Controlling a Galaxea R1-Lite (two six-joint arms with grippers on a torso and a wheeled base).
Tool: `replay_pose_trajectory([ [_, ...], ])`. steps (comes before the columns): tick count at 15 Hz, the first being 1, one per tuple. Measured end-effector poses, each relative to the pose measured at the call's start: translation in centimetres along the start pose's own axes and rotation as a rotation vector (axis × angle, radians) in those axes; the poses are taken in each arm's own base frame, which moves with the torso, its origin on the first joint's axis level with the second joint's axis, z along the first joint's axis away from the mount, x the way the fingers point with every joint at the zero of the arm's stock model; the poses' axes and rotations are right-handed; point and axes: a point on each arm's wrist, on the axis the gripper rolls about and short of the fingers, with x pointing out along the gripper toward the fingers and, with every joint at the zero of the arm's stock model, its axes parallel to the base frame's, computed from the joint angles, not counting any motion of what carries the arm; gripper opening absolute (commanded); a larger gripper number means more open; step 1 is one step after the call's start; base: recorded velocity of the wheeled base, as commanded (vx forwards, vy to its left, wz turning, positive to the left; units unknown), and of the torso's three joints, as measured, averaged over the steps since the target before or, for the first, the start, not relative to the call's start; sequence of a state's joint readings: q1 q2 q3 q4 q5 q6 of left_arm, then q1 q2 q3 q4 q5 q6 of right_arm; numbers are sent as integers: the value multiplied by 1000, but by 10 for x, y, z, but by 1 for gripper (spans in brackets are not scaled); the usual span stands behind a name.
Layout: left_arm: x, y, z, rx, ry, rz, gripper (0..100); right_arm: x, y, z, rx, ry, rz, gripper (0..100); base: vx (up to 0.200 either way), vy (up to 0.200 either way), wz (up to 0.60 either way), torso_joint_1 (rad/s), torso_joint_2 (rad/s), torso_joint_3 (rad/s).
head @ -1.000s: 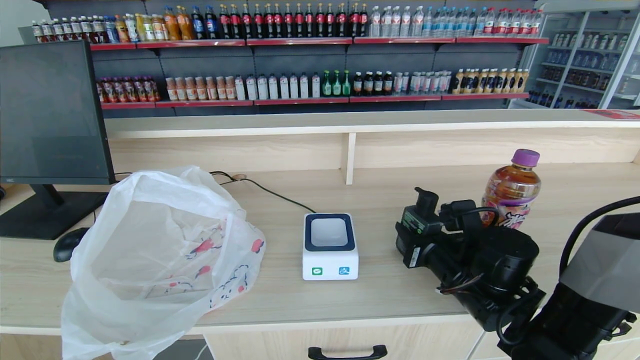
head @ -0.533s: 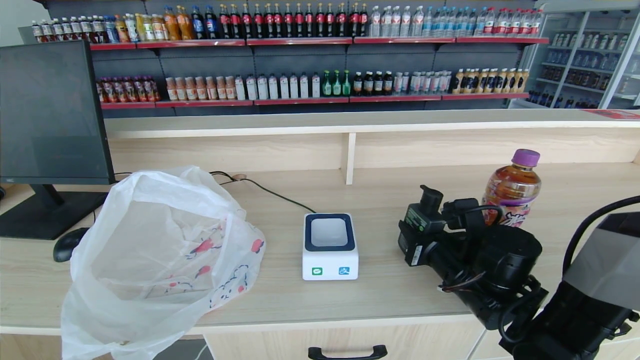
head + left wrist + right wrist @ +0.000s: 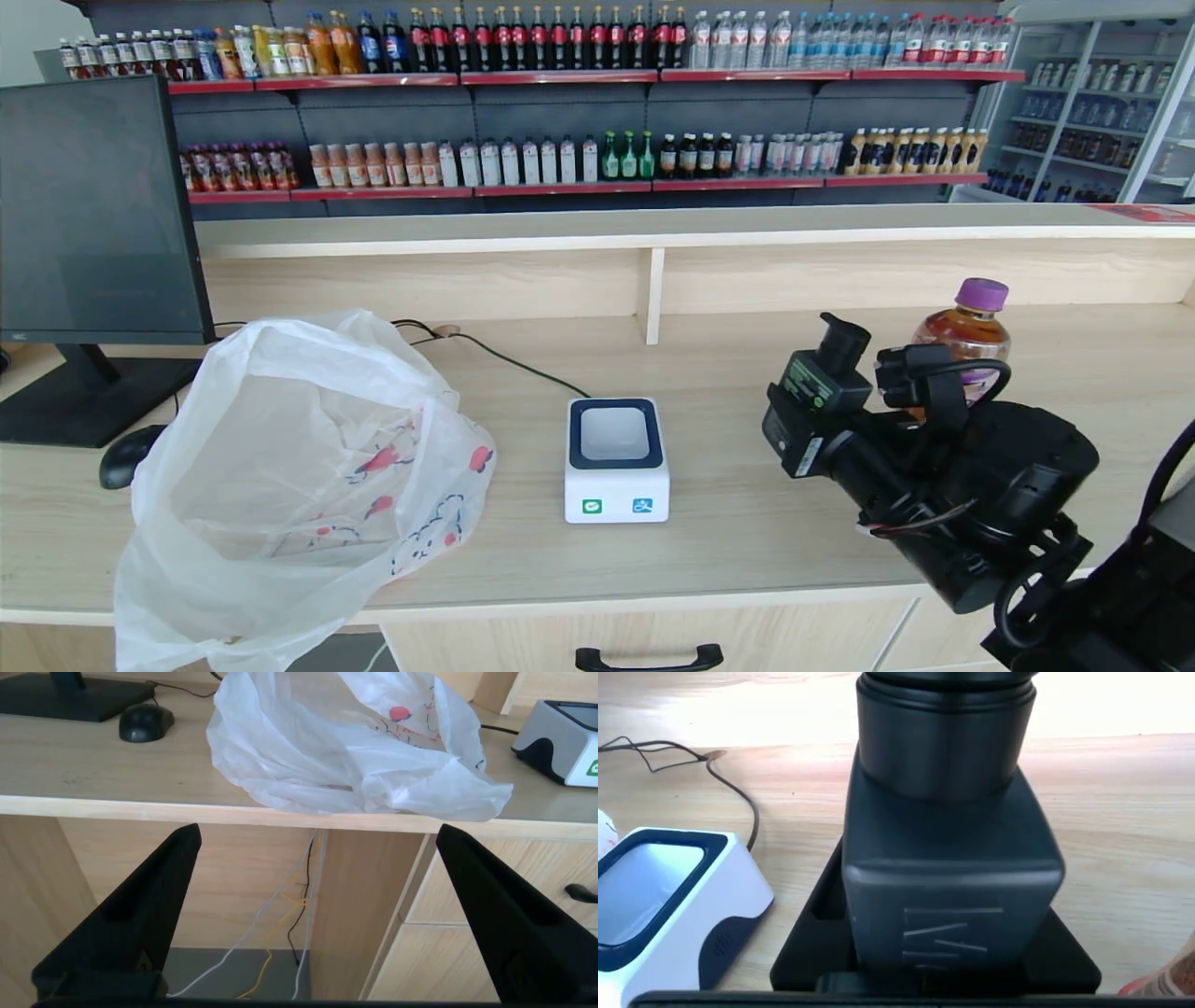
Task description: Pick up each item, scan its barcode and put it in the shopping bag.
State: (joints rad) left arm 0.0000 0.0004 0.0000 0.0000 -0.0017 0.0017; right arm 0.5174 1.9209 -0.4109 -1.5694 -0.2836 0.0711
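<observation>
The shopping bag (image 3: 299, 485) is sitting at the counter's (image 3: 728, 541) front left edge, spilling over it. The scanner (image 3: 616, 459) is standing to its right, near the middle of the front edge. The bottle (image 3: 971, 331) is standing toward the right end, farther back. The monitor (image 3: 93, 215) is standing at the left end, with the mouse (image 3: 126, 455) lying before it, just left of the bag. A cable (image 3: 523, 366) is running from behind the bag to the scanner's back.

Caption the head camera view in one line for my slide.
Light wooden checkout counter: right gripper near a purple-capped amber bottle, white barcode scanner centre, open white plastic shopping bag left.
</observation>
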Motion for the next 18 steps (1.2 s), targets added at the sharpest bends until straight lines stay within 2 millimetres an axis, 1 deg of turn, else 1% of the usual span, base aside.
replay_pose_trajectory([
  [2,0,0,0,0,0,1,100,-12,-2,14,10,-35,6,0,0,0,0,0,0,0],
  [4,0,0,0,0,0,0,100,-30,-4,28,17,-66,20,0,0,0,0,0,0,0],
  [6,0,0,0,0,0,0,100,-49,-5,46,32,-123,44,0,0,0,0,0,0,0],
  [9,0,0,0,0,0,0,100,-73,-4,73,64,-218,87,0,0,0,0,0,0,0],
  [11,0,0,0,0,0,0,100,-86,5,84,92,-246,146,0,0,0,0,0,0,0],
  [13,0,0,0,0,0,1,100,-100,18,91,149,-255,232,0,0,0,0,0,0,0],
  [16,0,0,0,0,0,0,100,-116,40,98,313,-245,383,0,0,0,0,0,0,0],
  [18,0,0,0,0,0,0,100,-123,53,105,438,-237,471,0,0,0,0,0,0,0],
])
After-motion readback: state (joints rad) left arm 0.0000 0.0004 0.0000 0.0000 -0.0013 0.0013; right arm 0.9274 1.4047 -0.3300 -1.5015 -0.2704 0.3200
